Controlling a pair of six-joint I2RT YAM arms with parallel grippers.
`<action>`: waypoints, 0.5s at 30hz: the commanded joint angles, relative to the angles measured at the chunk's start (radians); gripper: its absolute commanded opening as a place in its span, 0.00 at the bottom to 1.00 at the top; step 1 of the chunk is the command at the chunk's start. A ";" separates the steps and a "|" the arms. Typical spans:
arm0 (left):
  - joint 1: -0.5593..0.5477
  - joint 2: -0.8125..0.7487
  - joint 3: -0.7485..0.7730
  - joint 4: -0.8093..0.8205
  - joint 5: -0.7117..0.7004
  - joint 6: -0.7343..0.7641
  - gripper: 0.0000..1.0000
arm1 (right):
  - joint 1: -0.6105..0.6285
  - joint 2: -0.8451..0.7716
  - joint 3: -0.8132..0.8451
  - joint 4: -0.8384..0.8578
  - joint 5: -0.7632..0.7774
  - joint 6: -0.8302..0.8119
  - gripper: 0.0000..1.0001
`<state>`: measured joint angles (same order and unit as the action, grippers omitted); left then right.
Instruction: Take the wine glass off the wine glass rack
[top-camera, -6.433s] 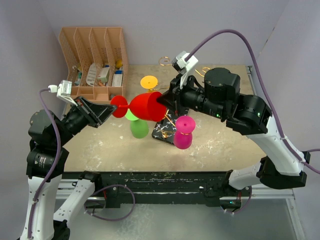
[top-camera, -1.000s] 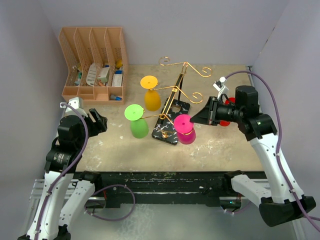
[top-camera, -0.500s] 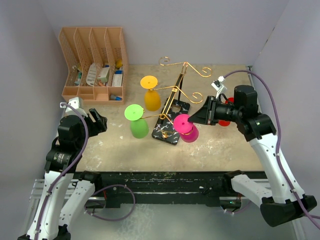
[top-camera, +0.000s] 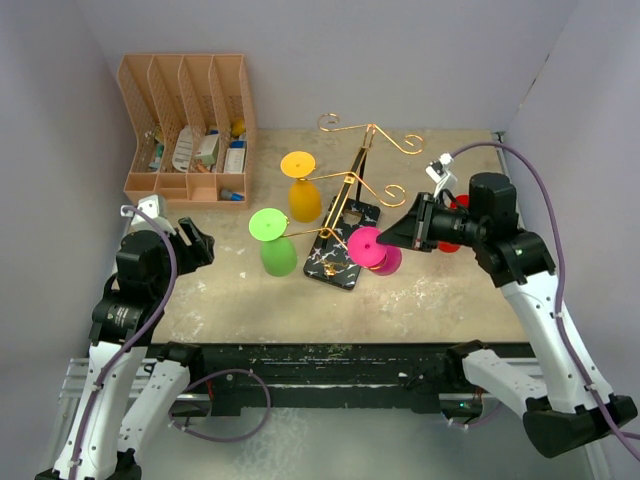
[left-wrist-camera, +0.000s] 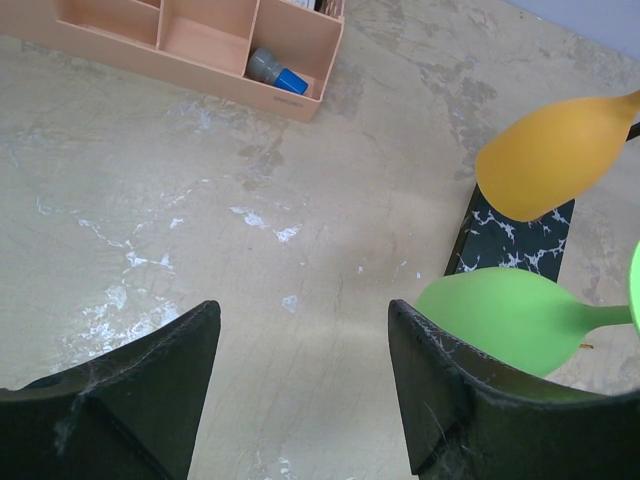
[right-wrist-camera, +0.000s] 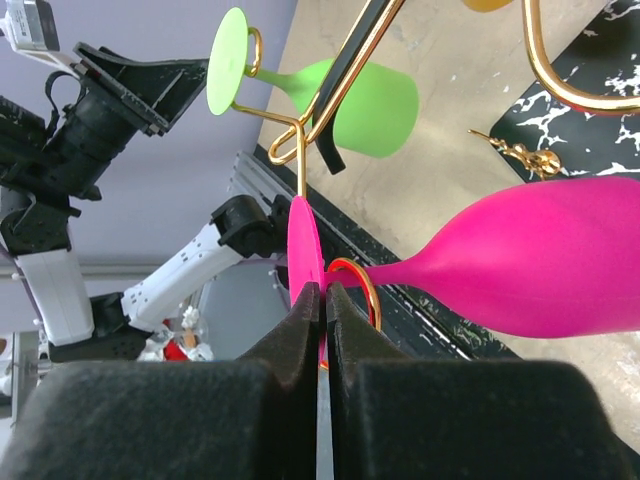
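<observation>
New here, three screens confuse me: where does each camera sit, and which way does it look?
Top: overhead from behind, looking down on the table; left arm, right arm show.
Left wrist: looks down past open left gripper at green glass.
Right wrist: looks along right gripper, shut on pink glass.
Shared: green glass, all three.

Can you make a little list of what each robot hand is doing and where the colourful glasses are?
Right hand: shut on the pink glass, pinching its flat foot
Left hand: open, empty
Rack: gold wire, black marble base
On the rack: pink glass tilted, green glass, yellow glass
</observation>
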<state>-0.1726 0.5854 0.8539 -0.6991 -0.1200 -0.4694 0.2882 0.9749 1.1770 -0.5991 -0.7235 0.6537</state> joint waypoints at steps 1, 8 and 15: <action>-0.004 0.004 0.001 0.024 -0.012 0.000 0.71 | 0.003 -0.063 0.019 0.036 0.055 0.082 0.00; -0.003 0.001 0.002 0.023 -0.012 0.000 0.71 | 0.003 -0.120 -0.009 0.047 0.096 0.167 0.00; -0.004 0.001 0.002 0.023 -0.012 -0.001 0.71 | 0.003 -0.145 -0.058 0.057 0.070 0.200 0.00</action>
<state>-0.1726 0.5854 0.8539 -0.6991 -0.1200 -0.4698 0.2882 0.8383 1.1393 -0.5858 -0.6373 0.8177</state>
